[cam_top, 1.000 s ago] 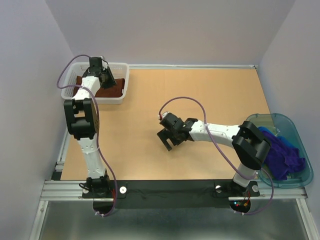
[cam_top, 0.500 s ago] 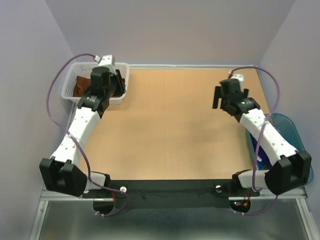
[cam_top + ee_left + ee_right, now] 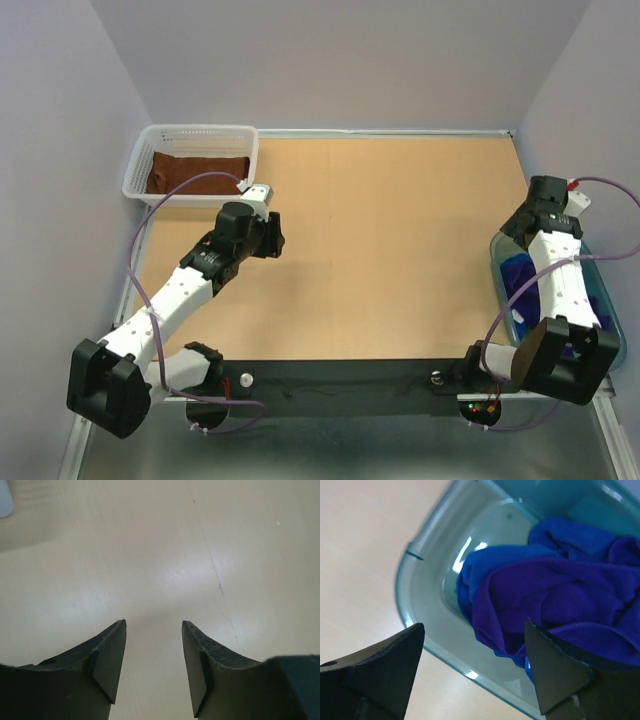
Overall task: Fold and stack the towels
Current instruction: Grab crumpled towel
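The rust-brown towel (image 3: 196, 172) is lying flat in the white basket (image 3: 137, 186), which sits at the far-left corner of the desk (image 3: 400, 260), roughly 10 o'clock in the top view. From the left gripper (image 3: 153, 623), that towel is off toward 10-11 o'clock and well apart from it, not touching at all. That gripper is hanging over bare wood just past the basket's near-right corner. Its jaws are partway open with only desk showing in the gap, so it's got hold of nothing.

The other two towels are bunched up together in the see-through teal bin (image 3: 422, 605) at the right edge of the desk, around 3-4 o'clock from above. In the right wrist view the dark purple towel (image 3: 555, 600) is the crumpled heap on top, filling the middle and running out toward 3 o'clock. The bright blue towel (image 3: 572, 537) pokes out from under it at 12-1 o'clock and also wraps round its 9 o'clock side. I can't make out a label on it from here.

The right gripper (image 3: 473, 625) is right above that pile, with the bin's near wall at about 7-8 o'clock below it. Its jaws are spread wide, one finger left of the purple heap and the other over its lower part in the view, but it isn't pinching any cloth. Can't tell whether the fingertips actually touch the fabric or just hover over it.
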You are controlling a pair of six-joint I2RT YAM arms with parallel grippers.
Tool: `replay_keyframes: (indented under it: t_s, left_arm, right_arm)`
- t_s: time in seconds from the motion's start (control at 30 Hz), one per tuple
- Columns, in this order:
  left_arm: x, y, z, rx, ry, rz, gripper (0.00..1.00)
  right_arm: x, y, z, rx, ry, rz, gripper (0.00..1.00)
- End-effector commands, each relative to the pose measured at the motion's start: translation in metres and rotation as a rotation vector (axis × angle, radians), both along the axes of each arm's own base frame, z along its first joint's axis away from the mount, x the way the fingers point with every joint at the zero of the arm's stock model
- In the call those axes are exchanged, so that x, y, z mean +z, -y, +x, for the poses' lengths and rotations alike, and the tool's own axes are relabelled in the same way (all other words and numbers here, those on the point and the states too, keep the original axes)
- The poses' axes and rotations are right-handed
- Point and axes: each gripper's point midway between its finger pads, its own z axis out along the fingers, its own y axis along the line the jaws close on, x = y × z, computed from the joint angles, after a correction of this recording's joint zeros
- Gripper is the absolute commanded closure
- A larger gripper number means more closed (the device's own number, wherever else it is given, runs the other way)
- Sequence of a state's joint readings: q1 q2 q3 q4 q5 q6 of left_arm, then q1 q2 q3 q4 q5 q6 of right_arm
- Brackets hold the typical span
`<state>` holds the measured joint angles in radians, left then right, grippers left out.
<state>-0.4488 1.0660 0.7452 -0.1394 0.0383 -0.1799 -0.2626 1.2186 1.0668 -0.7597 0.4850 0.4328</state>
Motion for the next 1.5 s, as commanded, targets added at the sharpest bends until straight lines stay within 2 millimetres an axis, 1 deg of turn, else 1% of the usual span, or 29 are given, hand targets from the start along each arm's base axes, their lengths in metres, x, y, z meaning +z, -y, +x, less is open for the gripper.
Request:
replay_keyframes:
  t_s: [0.0,0.03,0.07,0.1,0.17,0.3,0.4,0.43,0.6,0.67,0.7,0.73,0.77,0.8,0.83,0.93,1.0,1.07,1.1,1.13,1.2,1.23,1.27,1.3,1.33,1.37,1.4,1.43,1.47]
  left_arm:
    - [0.03,0.001,0.017,0.018,0.139,-0.031,0.39]
    - [0.029,0.001,0.017,0.018,0.138,-0.03,0.38]
    - [0.029,-0.006,0.02,0.058,0.147,-0.011,0.36]
    - [0.03,-0.009,0.021,0.069,0.151,-0.006,0.35]
    - [0.028,-0.011,0.022,0.082,0.151,0.001,0.32]
    - [0.019,-0.012,0.024,0.091,0.131,0.02,0.3]
    - [0.017,-0.016,0.025,0.109,0.132,0.031,0.3]
    - [0.017,-0.016,0.026,0.114,0.134,0.031,0.29]
    - [0.012,-0.02,0.028,0.134,0.131,0.05,0.29]
    - [0.01,-0.02,0.03,0.137,0.124,0.056,0.29]
    - [0.008,-0.02,0.03,0.137,0.12,0.06,0.3]
    - [0.008,-0.021,0.03,0.139,0.119,0.061,0.29]
    - [0.008,-0.021,0.03,0.141,0.119,0.061,0.29]
    - [0.008,-0.021,0.031,0.142,0.121,0.061,0.3]
    - [0.007,-0.021,0.03,0.143,0.119,0.064,0.3]
    - [0.005,-0.022,0.031,0.149,0.114,0.071,0.29]
    - [0.004,-0.022,0.031,0.15,0.113,0.073,0.29]
    - [0.002,-0.022,0.031,0.15,0.107,0.074,0.29]
    - [0.002,-0.022,0.031,0.15,0.105,0.075,0.29]
    - [0.001,-0.021,0.032,0.149,0.104,0.075,0.29]
    - [0.0,-0.022,0.032,0.149,0.101,0.077,0.29]
    - [0.001,-0.021,0.032,0.148,0.102,0.075,0.29]
    - [0.001,-0.021,0.033,0.149,0.104,0.075,0.29]
    - [0.001,-0.021,0.033,0.151,0.103,0.077,0.29]
    - [0.001,-0.022,0.033,0.153,0.103,0.078,0.29]
    - [0.001,-0.022,0.033,0.153,0.102,0.079,0.29]
    - [0.002,-0.022,0.033,0.153,0.104,0.078,0.29]
    - [0.001,-0.022,0.034,0.155,0.102,0.079,0.29]
    - [0.001,-0.022,0.034,0.156,0.103,0.081,0.28]
  right_arm:
    - [-0.026,0.002,-0.004,-0.091,0.038,0.092,0.18]
    - [-0.03,0.003,-0.005,-0.109,0.045,0.103,0.21]
    - [-0.04,0.004,-0.006,-0.12,0.041,0.116,0.22]
    - [-0.044,0.005,-0.007,-0.127,0.039,0.119,0.23]
    - [-0.059,0.008,-0.009,-0.159,0.033,0.13,0.27]
    - [-0.078,0.011,-0.013,-0.193,0.042,0.162,0.35]
    - [-0.089,0.009,-0.011,-0.185,0.053,0.188,0.4]
    - [-0.092,0.009,-0.01,-0.187,0.051,0.194,0.44]
    - [-0.097,0.005,-0.003,-0.173,0.075,0.22,0.57]
    - [-0.097,0.006,-0.002,-0.169,0.078,0.218,0.69]
    - [-0.096,0.007,-0.003,-0.171,0.076,0.213,0.78]
    - [-0.093,0.008,-0.003,-0.173,0.084,0.205,0.9]
    - [-0.085,0.009,-0.002,-0.173,0.106,0.192,0.97]
    - [-0.081,0.011,-0.001,-0.177,0.12,0.181,0.99]
    - [-0.074,0.012,0.0,-0.176,0.138,0.171,1.0]
    - [-0.038,0.019,0.004,-0.175,0.231,0.118,1.0]
    - [-0.005,0.024,0.009,-0.177,0.309,0.077,1.0]
    - [0.033,0.027,0.012,-0.151,0.394,0.032,1.0]
    - [0.062,0.029,0.017,-0.134,0.454,0.005,1.0]
    - [0.085,0.029,0.019,-0.106,0.493,-0.024,1.0]
    - [0.118,0.027,0.028,-0.053,0.554,-0.049,1.0]
    - [0.155,0.02,0.039,0.029,0.619,-0.06,1.0]
    - [0.163,0.009,0.053,0.117,0.635,-0.024,1.0]
    - [0.179,0.012,0.058,0.128,0.657,-0.045,1.0]
    - [0.211,-0.003,0.069,0.233,0.717,-0.032,1.0]
    - [0.218,-0.009,0.083,0.288,0.726,-0.009,1.0]
    - [0.229,-0.017,0.091,0.344,0.749,0.011,0.99]
    - [0.238,-0.034,0.1,0.441,0.771,0.058,1.0]
    - [0.268,-0.043,0.105,0.497,0.827,0.052,0.99]
